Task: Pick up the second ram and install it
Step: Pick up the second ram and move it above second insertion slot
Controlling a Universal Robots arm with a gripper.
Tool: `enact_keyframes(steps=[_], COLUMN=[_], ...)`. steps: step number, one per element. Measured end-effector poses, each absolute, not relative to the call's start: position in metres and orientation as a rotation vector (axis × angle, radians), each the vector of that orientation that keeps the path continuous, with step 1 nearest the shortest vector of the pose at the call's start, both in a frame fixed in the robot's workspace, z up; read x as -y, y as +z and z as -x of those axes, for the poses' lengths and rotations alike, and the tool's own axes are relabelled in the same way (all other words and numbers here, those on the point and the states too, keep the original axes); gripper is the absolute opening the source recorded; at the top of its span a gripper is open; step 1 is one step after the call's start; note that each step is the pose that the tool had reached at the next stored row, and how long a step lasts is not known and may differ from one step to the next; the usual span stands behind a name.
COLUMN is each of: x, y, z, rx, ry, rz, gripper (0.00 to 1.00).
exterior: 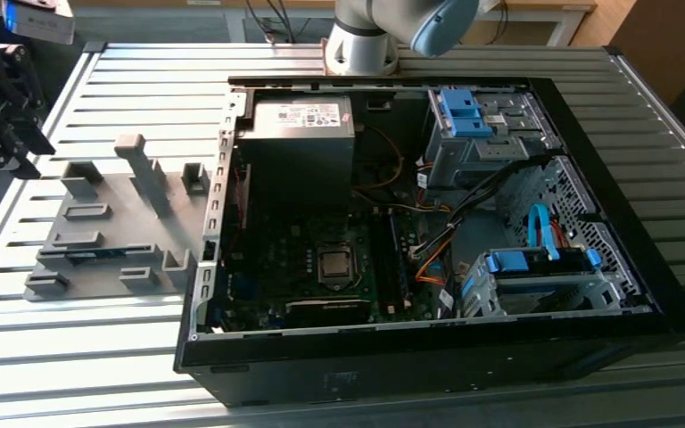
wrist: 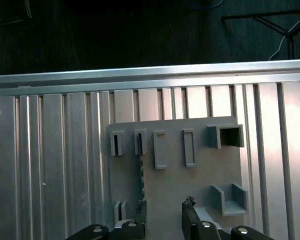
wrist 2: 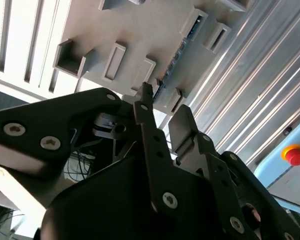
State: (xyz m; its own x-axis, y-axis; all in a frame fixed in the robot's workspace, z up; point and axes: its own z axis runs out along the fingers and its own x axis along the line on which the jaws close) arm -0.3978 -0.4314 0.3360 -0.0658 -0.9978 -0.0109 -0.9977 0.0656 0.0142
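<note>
the second ram (wrist: 140, 172) stands on edge in the grey fixture plate (wrist: 200, 182), seated in slots at its two ends. the plate lies on the slatted table (exterior: 81, 357) beside the open computer case (exterior: 664, 294). the gripper (wrist 2: 162, 107) hangs over the table's edge at the exterior view's left, above and just outside the plate, apart from the stick. its jaws stand open with nothing between them. in both wrist views the ram's long axis runs straight away from the fingers. its near end lines up with one fingertip (wrist 2: 142, 95) rather than with the gap, so the stick seems to lie ahead of the jaws and a little to one side. the arm reaches in from beyond the exterior view's left edge, with the fingers pointing almost straight down.
</note>
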Motion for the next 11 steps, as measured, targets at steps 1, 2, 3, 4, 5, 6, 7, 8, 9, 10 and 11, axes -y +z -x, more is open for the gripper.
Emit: enact_keyframes(steps=[1,2,3,4,5,6,7,8,9,10,11], x=[0.432,0.432,0.433,0.434,0.434,0.435,0.435,0.435,0.435,0.435,0.435], y=[0.335,0.334,0.334,0.333,0.331,0.330,0.329,0.328,0.327,0.325,0.324], z=[0.398,0.398,0.398,0.399,0.399,0.399,0.399,0.399,0.399,0.399,0.399], rx=[2.284,2.278,2.275,2.273,2.271,2.269,2.269,2.269,2.269,2.269,2.269], ry=[-0.028,-0.028,-0.028,-0.028,-0.028,-0.027,-0.027,-0.027,-0.026,-0.026,-0.026], rz=[-2.154,-2.160,-2.163,-2.166,-2.168,-2.170,-2.171,-2.171,-2.171,-2.172,-2.172], gripper=[0.35,0.41,0.41,0.41,0.41,0.41,0.41,0.41,0.41,0.41,0.41])
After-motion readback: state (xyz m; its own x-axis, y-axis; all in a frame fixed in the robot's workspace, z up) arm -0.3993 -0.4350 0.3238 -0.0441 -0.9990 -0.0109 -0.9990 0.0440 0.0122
